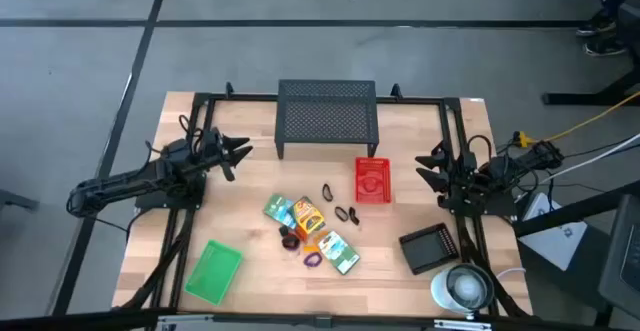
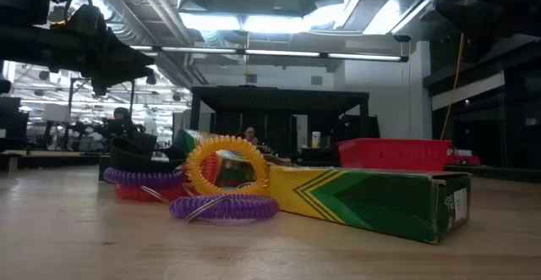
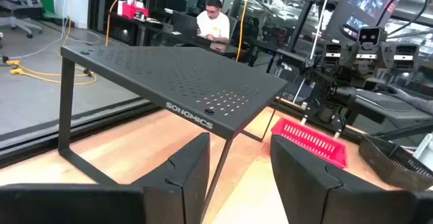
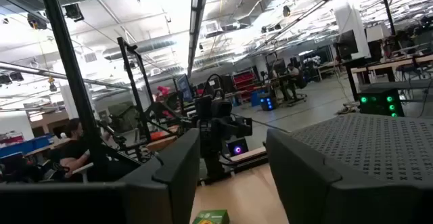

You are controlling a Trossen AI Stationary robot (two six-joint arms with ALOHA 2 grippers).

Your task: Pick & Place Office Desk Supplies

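The office desk supplies lie in a loose pile at the table's middle. The pile holds green, blue and orange packets (image 1: 308, 217), a purple loop (image 1: 312, 261) and small black clips (image 1: 346, 214). In the low view a yellow loop (image 2: 226, 166) stands on edge against a long green packet (image 2: 372, 197), with a purple loop (image 2: 224, 206) flat in front. My left gripper (image 1: 235, 154) hovers open over the table's left part, above and left of the pile. My right gripper (image 1: 432, 166) hovers open at the right. Both wrist views show nothing between the fingers of my left gripper (image 3: 238, 149) or my right gripper (image 4: 233, 143).
A black mesh stand (image 1: 327, 116) sits at the table's far middle, with a red basket (image 1: 372, 179) just near of it on the right. A green tray (image 1: 213, 271) lies near left. At the near right are a black mesh tray (image 1: 430, 248) and a round white object (image 1: 460, 288).
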